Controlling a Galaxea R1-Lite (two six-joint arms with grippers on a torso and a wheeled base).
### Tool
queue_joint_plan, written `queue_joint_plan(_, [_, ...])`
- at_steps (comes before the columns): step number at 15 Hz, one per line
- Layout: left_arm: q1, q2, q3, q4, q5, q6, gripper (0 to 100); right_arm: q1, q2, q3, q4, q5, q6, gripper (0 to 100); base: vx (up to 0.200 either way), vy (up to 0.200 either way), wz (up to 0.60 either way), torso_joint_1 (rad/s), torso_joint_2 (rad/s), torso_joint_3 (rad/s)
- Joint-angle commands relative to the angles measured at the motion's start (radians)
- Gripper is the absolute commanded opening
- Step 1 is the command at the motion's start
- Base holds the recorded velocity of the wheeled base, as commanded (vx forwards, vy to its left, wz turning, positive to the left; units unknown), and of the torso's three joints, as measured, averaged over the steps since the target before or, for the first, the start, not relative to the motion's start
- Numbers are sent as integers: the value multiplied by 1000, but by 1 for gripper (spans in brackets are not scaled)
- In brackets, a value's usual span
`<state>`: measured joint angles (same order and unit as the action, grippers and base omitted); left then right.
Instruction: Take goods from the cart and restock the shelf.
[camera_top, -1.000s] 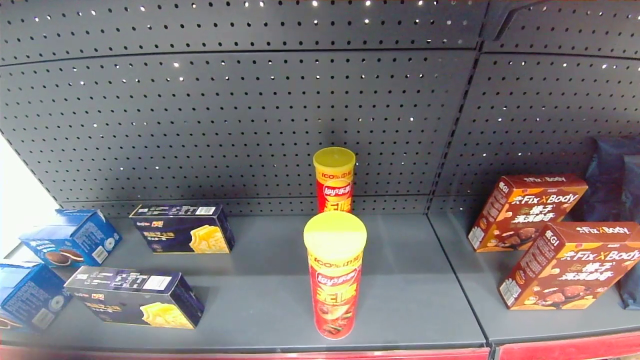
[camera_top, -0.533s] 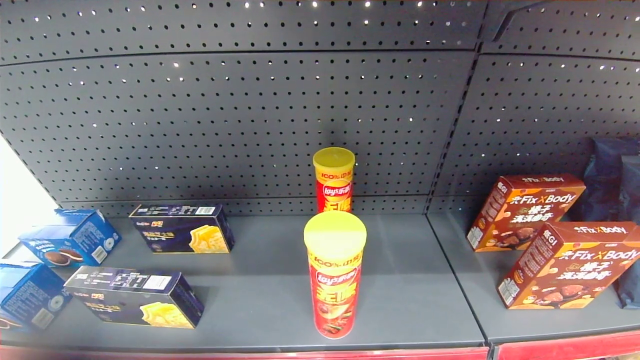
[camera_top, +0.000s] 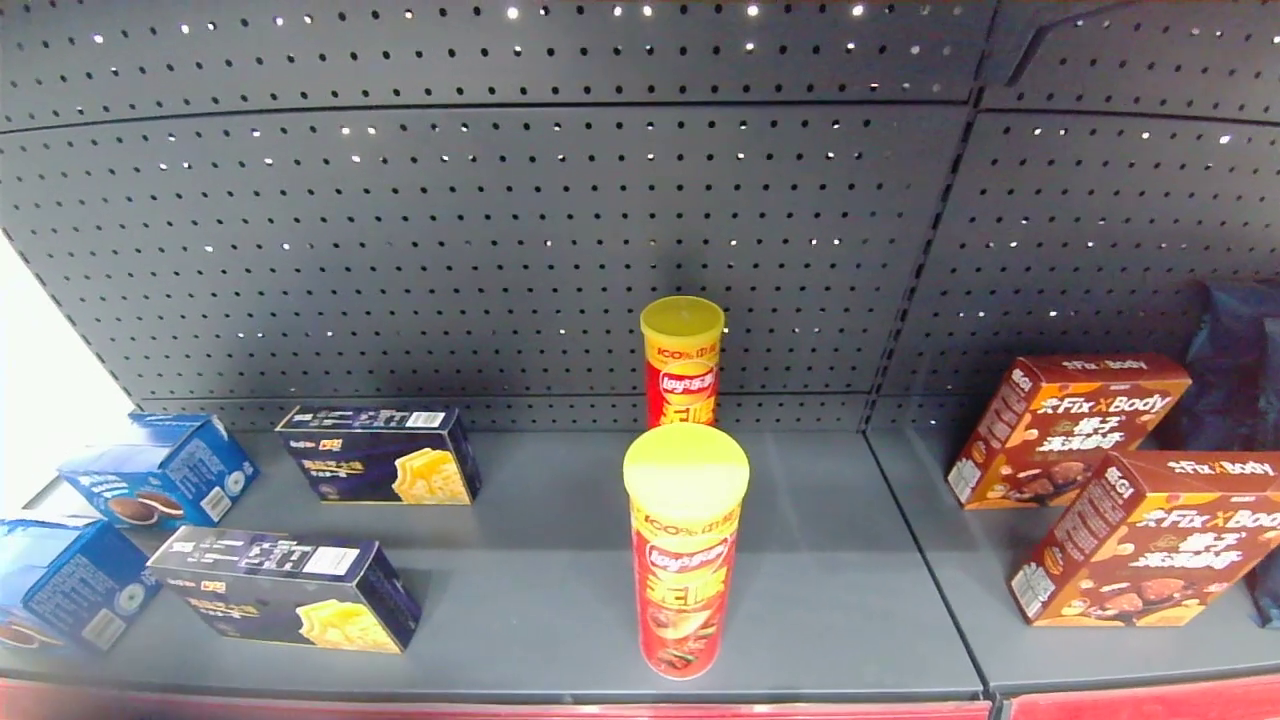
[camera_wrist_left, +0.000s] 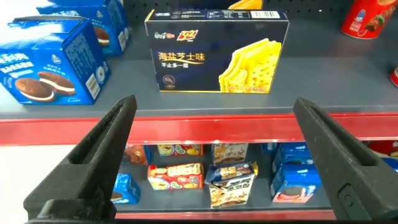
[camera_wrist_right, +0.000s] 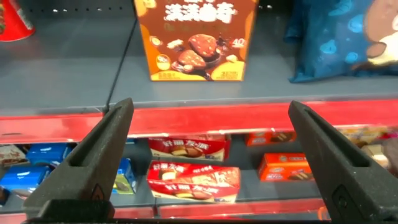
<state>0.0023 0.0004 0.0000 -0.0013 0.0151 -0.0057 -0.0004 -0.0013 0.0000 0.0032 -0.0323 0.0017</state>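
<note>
While the left gripper (camera_wrist_left: 214, 106) and the right gripper (camera_wrist_right: 211, 106) both hang wide apart and empty before the shelf (camera_top: 820, 580), a front chip can (camera_top: 685, 560) and a back chip can (camera_top: 682, 360) stand upright on it, between a navy box (camera_top: 380, 467) and a brown box (camera_top: 1070, 425).

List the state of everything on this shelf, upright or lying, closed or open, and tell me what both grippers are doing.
Front chip can: upright, lid on.
Rear chip can: upright, lid on.
Front navy cracker box: on its long side, closed.
Rear navy cracker box: on its long side, closed.
Blue cookie boxes: angled, look closed.
Brown snack boxes: angled, closed.
Left gripper: open, empty.
Right gripper: open, empty.
</note>
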Motion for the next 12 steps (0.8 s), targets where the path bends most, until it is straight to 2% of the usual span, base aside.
queue_joint_plan(1, [-1, 0, 0, 1, 0, 0, 100, -1, 1, 0, 0, 0, 0, 100, 0, 0, 0, 0, 0, 0])
queue_joint_plan(12, [-1, 0, 0, 0, 0, 0, 100, -1, 1, 0, 0, 0, 0, 100, 0, 0, 0, 0, 0, 0])
